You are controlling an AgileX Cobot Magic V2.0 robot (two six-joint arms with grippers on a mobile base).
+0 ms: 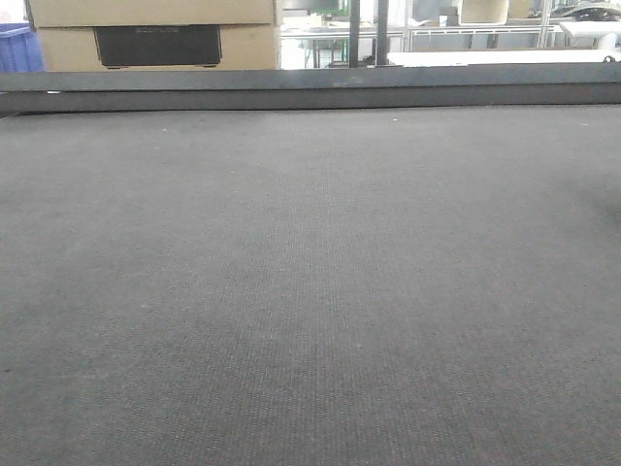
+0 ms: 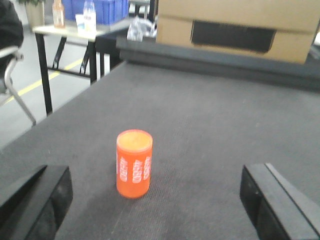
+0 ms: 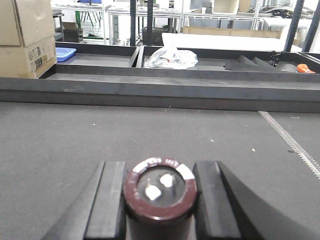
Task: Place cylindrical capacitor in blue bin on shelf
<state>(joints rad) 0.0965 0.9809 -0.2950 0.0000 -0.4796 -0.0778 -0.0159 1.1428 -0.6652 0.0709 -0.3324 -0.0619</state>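
Note:
The cylindrical capacitor [image 3: 160, 192], dark maroon with a white band and two pale terminals on its end face, sits between the black fingers of my right gripper [image 3: 160, 167]. The gripper is shut on it, low over the dark grey mat [image 3: 75, 145]. My left gripper [image 2: 156, 175] is open, with its fingers [image 2: 37, 200] wide apart at the bottom corners of the left wrist view. An orange cylinder [image 2: 134, 163] with white print stands upright on the mat just ahead of it, left of centre and untouched. The shelf and the blue bin are in view in the background. No gripper shows in the front view.
A raised dark rail [image 1: 310, 89] edges the mat's far side. Cardboard boxes [image 2: 235, 25] stand beyond it. Black trays behind the rail hold a crumpled plastic bag [image 3: 170, 57] and a small blue tray [image 3: 65, 53]. A side table with bottles and a blue crate [image 2: 105, 10] stands at left.

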